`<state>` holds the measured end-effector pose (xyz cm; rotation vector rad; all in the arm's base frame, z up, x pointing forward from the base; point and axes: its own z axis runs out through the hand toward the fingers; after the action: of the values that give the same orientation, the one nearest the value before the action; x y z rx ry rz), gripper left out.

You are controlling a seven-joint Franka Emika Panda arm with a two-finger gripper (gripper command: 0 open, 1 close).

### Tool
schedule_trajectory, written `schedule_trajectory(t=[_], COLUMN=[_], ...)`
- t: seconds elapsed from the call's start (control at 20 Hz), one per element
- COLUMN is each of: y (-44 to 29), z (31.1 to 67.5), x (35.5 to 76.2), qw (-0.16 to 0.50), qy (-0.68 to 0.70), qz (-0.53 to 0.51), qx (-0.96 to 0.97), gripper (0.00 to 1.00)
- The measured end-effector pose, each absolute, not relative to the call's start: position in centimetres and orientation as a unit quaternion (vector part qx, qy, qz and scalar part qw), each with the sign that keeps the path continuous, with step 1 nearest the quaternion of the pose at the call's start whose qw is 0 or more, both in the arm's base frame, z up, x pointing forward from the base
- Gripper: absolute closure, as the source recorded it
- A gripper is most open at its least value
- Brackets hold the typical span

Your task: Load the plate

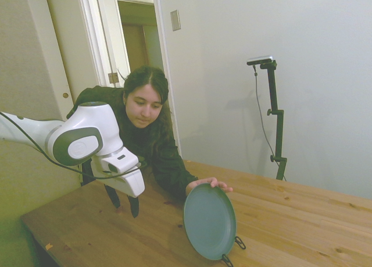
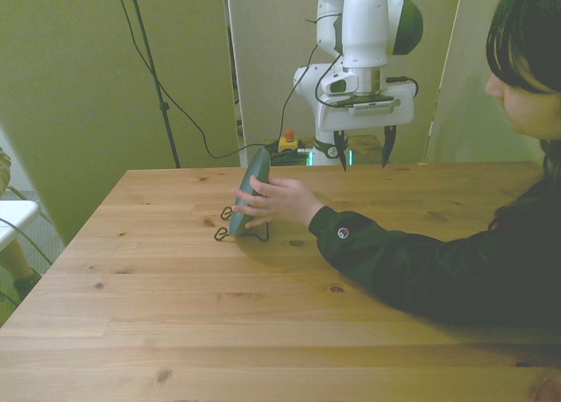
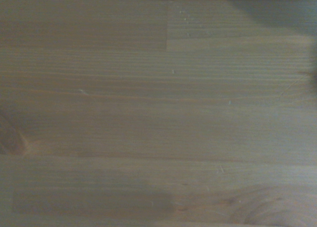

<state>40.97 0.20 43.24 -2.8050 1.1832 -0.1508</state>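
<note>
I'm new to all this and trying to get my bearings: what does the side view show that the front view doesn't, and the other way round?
Only the side view shows the plate's round green face. Only the front view shows the plate edge-on, the robot's base and the open tool from straight ahead. Both show the plate upright in the wire stand, a person's hand on it, and the wooden table.

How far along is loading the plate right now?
The round teal-green plate already stands on edge in the thin black wire stand, steadied by a person's hand. The robot's gripper hangs open and empty above the wooden table, apart from the plate. No robot step has visibly begun.
</note>
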Motion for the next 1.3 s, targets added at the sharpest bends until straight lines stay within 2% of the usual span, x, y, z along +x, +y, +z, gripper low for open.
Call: schedule_trajectory(t=[0.25, 0.5, 0.9, 1.3], y=[0.1, -1.8, -10.6, -18.4], z=[43.6, 46.2, 52.9, 55.5], x=[41.2, 42.7, 46.0, 49.1], qw=[0.048, 0.061, 0.074, 0.070], qy=[0.389, 0.402, 0.440, 0.476], qz=[-0.051, -0.062, -0.087, -0.097], qx=[-0.919, -0.912, -0.891, -0.871], gripper=[0.00, 0.00, 0.00, 0.00])
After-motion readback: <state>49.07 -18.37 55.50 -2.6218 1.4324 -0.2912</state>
